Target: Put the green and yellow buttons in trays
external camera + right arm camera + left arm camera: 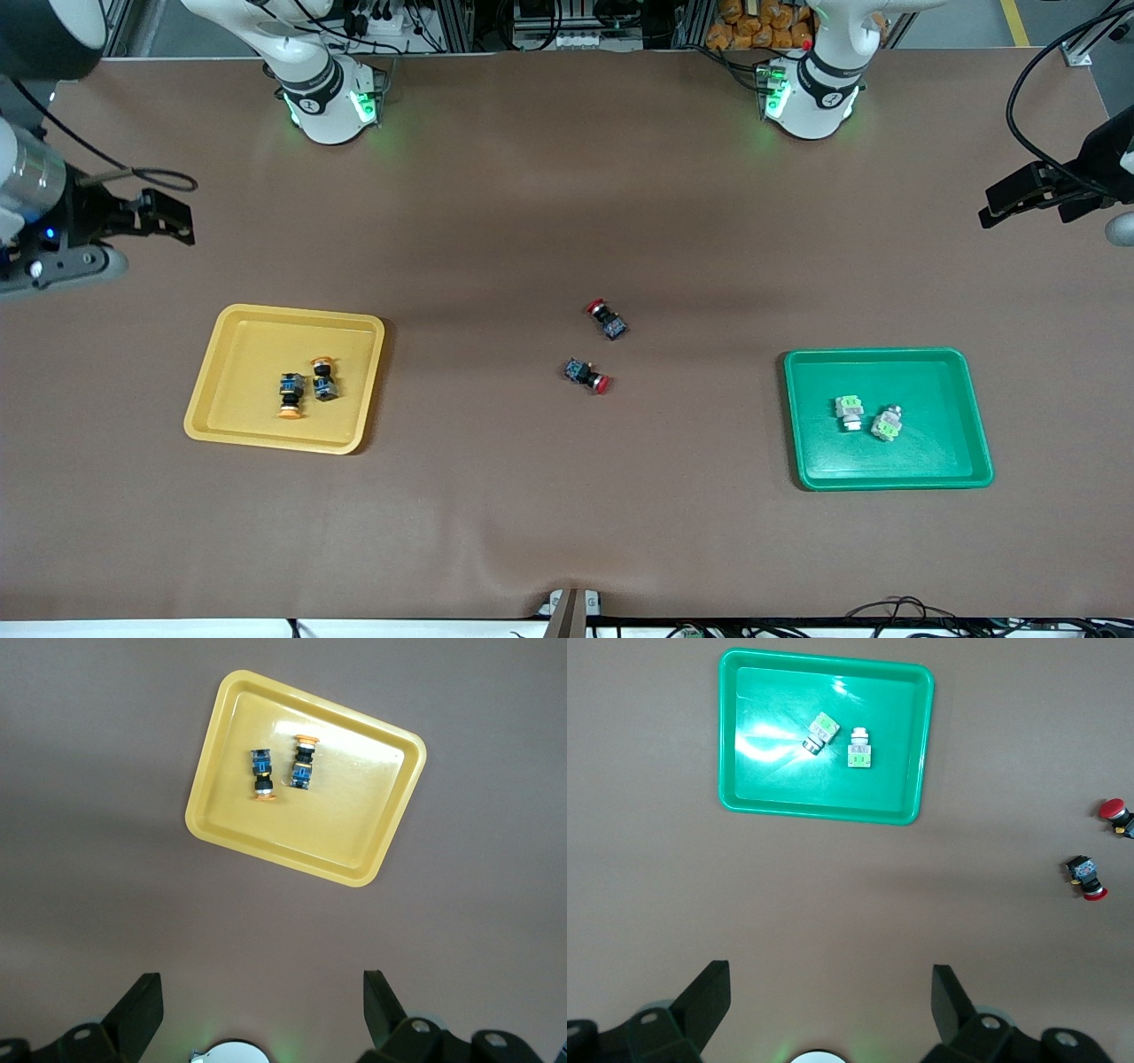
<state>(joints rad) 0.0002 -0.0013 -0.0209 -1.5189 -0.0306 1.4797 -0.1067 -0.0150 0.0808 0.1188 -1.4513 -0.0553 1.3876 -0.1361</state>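
Two orange-yellow capped buttons (291,395) (323,377) lie in the yellow tray (257,346) toward the right arm's end of the table. They also show in the right wrist view (261,775) (304,764) in the tray (337,833). Two pale green buttons (850,412) (887,424) lie in the green tray (921,461) toward the left arm's end. They also show in the left wrist view (822,730) (859,749) in the tray (780,780). My right gripper (177,221) (263,997) and my left gripper (1019,199) (831,992) are open and empty, high over bare table at its ends.
Two black-blue switches with red caps (607,320) (587,375) lie on the brown table mat between the trays, near the middle. They show at the edge of the left wrist view (1116,815) (1086,879). The arm bases stand along the table's edge away from the front camera.
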